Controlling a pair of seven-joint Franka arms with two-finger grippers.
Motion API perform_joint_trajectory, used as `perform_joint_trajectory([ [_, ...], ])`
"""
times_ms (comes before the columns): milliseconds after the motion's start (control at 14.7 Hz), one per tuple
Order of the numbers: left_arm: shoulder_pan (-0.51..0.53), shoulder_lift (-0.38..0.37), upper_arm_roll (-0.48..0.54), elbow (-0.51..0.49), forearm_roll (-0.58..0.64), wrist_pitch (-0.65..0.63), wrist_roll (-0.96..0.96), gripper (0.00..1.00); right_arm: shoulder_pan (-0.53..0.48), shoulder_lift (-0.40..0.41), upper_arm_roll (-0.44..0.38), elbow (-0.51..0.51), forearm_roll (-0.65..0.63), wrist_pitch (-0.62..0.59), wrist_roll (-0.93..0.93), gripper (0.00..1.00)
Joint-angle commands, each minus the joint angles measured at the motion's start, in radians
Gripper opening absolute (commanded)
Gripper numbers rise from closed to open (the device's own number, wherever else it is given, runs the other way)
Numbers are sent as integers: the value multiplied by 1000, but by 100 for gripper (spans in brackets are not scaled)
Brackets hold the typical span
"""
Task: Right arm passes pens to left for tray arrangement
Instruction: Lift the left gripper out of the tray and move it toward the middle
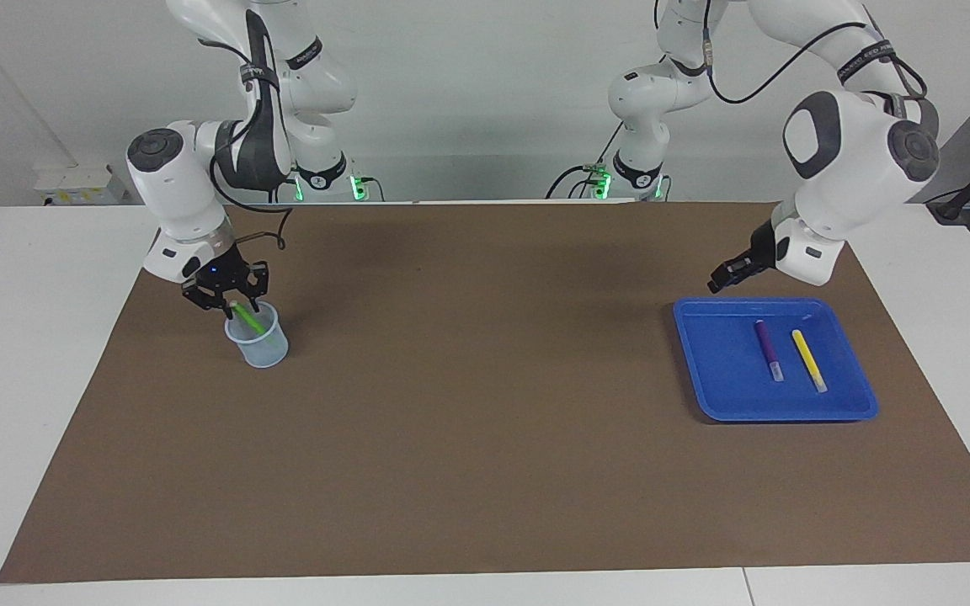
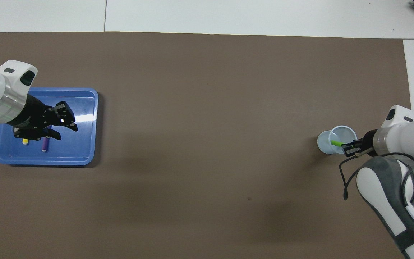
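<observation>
While leaning in cup [image 1: 258, 341] (rim-propped): green pen [image 1: 247, 318] between right fingers [image 1: 227, 308].

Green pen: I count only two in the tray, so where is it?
The green pen stands slanted in the pale cup at the right arm's end of the table, with the right gripper at its top end.

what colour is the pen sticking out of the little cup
Bright green. The pen leans in the pale blue cup; the facing view shows it best.
</observation>
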Motion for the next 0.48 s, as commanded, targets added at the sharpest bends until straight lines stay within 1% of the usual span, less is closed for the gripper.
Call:
perform_joint_trajectory([
  [0, -48, -92, 15, 4, -106, -54, -188, 61, -17, -23, 7, -25, -18, 20, -24, 30],
  [68, -67, -122, 15, -1, -129, -77, -252, 63, -17, -23, 7, -23, -18, 20, -24, 21],
  [136, -81, -130, 15, 0, -146, -89, -312, 70, -17, -23, 7, -23, -18, 20, -21, 10],
  [204, -96, -133, 4, -3, -166, -103, -379, 79, -17, -20, 7, -22, -18, 20, -18, 1],
  [271, -117, -141, -7, -6, -167, -103, -459, 84, -17, -20, 7, -19, -18, 19, -18, 0],
  [339, -142, -147, -11, -21, -167, -92, -528, 86, -17, -18, 7, -17, -18, 19, -17, 0],
  [407, -171, -153, -13, -33, -171, -89, -570, 92, -17, -18, 7, -17, -18, 19, -21, 0],
])
